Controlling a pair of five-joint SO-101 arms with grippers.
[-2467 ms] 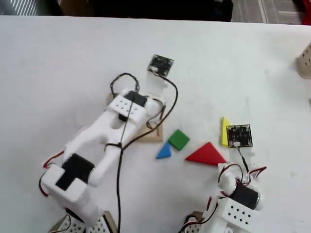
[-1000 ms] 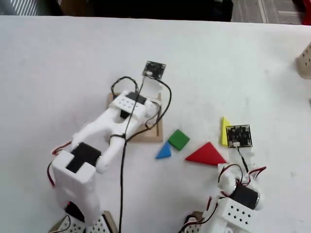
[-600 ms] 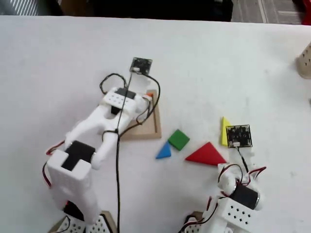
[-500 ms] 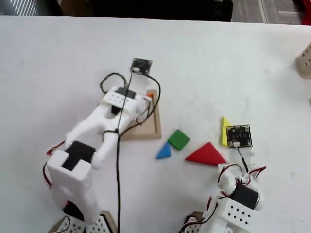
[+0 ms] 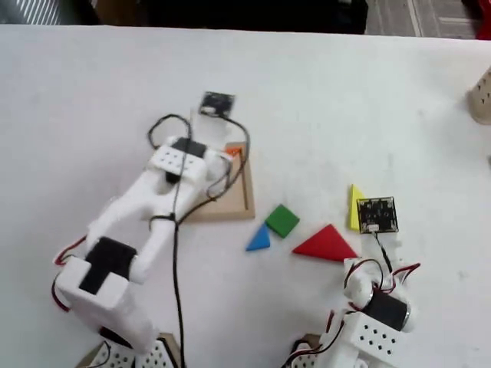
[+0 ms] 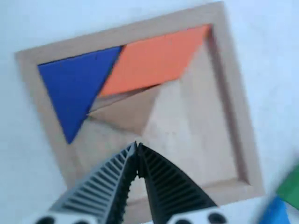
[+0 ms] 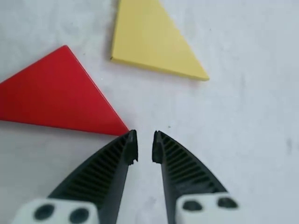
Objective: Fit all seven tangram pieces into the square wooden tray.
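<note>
Our left gripper [image 6: 138, 148], closed on nothing, hangs over the tray [image 6: 238, 116], with the blue triangle [image 6: 74, 86] and orange piece [image 6: 154, 60] seated just ahead. Our right gripper [image 7: 142, 137], barely parted, sits at the red triangle [image 7: 60, 98] (yellow triangle [image 7: 149, 42] beyond). Grasping red likely comes next.

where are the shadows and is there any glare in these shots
High view: table evenly bright, no glare, room behind dark. Left wrist view: a darker patch on the tray floor next to the orange piece. Right wrist view: only thin shading along the yellow triangle edge.
</note>
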